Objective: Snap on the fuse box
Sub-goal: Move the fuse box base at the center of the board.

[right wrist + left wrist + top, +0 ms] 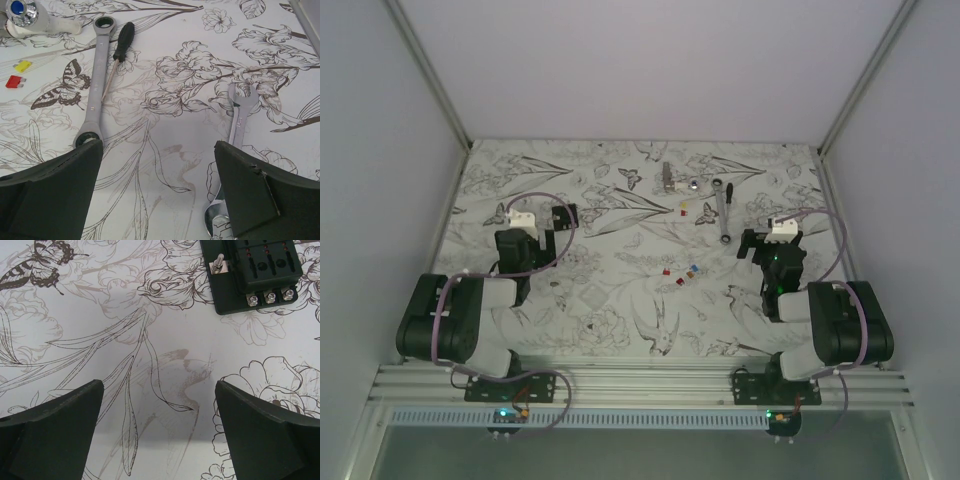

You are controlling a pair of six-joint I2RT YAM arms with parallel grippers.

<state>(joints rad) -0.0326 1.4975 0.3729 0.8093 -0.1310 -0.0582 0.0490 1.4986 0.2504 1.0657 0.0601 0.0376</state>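
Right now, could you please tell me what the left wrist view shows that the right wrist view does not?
Only the left wrist view shows the fuse box, cut off at the top right. Only the right wrist view shows the ratchet wrench, screwdriver, spanner, yellow fuse and red fuse. Both show the floral table beneath an open, empty gripper: the left gripper in one, the right gripper in the other.

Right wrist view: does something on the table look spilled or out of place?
Yes. A yellow fuse and a red fuse lie loose on the table, left of the ratchet wrench. The top view shows more loose fuses scattered mid-table.
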